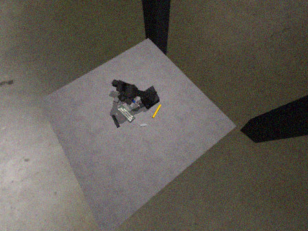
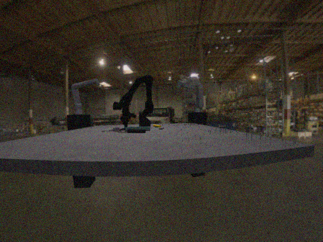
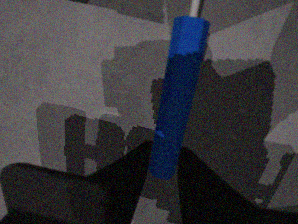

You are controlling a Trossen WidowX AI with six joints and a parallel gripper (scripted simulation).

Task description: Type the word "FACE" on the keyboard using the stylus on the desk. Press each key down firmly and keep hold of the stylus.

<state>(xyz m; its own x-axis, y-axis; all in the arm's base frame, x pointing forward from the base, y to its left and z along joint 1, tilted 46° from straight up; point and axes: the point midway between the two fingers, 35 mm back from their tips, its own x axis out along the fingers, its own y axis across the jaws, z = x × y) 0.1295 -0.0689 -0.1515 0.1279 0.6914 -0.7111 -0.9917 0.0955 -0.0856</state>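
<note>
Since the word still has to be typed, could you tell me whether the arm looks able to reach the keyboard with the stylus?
Probably yes: the fingers hold the stylus close beside the keyboard, and nothing visible stands between them.
</note>
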